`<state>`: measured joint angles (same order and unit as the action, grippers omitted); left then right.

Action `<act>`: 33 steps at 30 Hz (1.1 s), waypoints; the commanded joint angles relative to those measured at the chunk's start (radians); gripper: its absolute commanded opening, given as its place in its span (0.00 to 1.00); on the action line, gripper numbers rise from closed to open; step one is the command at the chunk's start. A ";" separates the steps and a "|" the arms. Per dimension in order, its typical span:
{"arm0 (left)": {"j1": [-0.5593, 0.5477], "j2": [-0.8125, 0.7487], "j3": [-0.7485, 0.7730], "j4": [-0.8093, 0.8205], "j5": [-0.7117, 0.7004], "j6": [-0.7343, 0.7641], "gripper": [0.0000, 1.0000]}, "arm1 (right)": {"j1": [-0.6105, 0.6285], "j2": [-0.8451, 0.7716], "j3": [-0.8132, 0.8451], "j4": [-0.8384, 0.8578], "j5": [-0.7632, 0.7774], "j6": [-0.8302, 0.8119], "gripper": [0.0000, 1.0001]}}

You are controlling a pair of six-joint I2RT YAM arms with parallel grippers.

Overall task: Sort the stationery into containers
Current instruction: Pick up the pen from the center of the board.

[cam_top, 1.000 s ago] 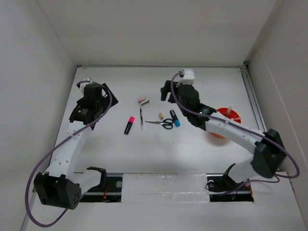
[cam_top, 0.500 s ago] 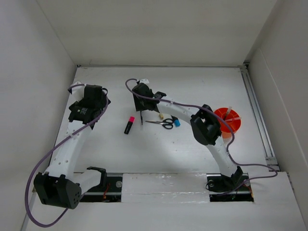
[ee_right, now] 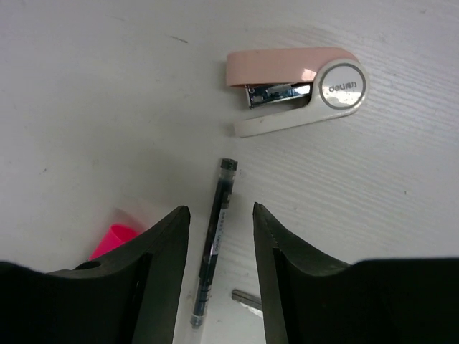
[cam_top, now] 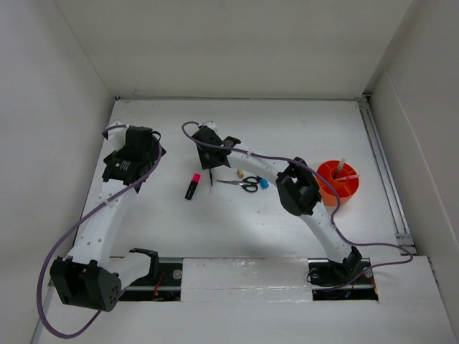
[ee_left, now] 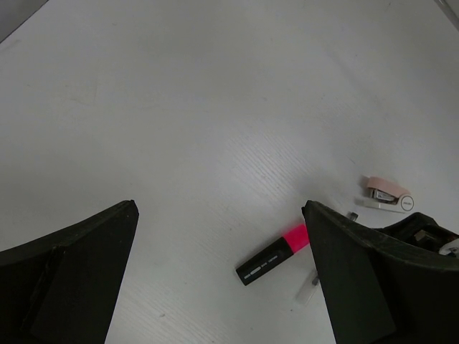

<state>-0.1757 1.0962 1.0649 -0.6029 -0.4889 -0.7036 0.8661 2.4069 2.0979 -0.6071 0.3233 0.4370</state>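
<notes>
My right gripper (cam_top: 210, 154) is open and low over a thin dark pen (ee_right: 215, 236), with one finger on each side of it (ee_right: 220, 211). The pen's lower end shows in the top view (cam_top: 211, 178). A black marker with a pink cap (cam_top: 192, 186) lies to its left and also shows in the left wrist view (ee_left: 276, 254). Black-handled scissors (cam_top: 244, 184), a blue-capped marker (cam_top: 264, 183) and a tan eraser (cam_top: 239, 173) lie to the right. The orange cup (cam_top: 337, 180) stands at the far right. My left gripper (cam_top: 128, 163) is open and empty (ee_left: 220, 208), left of the items.
A pink and white stapler (ee_right: 297, 86) lies just beyond the pen; it also shows in the left wrist view (ee_left: 386, 195). The scissors' tip (ee_right: 247, 302) is near the pen's lower end. White walls enclose the table on three sides.
My right arm has swung left from above the scissors and blue-capped marker to over the pen, now covering the stapler in the top view. My left gripper shifted slightly.
</notes>
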 commanded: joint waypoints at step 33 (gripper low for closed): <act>-0.001 -0.070 0.033 0.023 -0.002 0.039 1.00 | -0.010 -0.226 0.015 0.071 -0.150 0.012 0.00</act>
<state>-0.1757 1.0420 1.0649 -0.6018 -0.4866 -0.6769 0.8577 2.4195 2.1349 -0.6247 0.1909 0.4419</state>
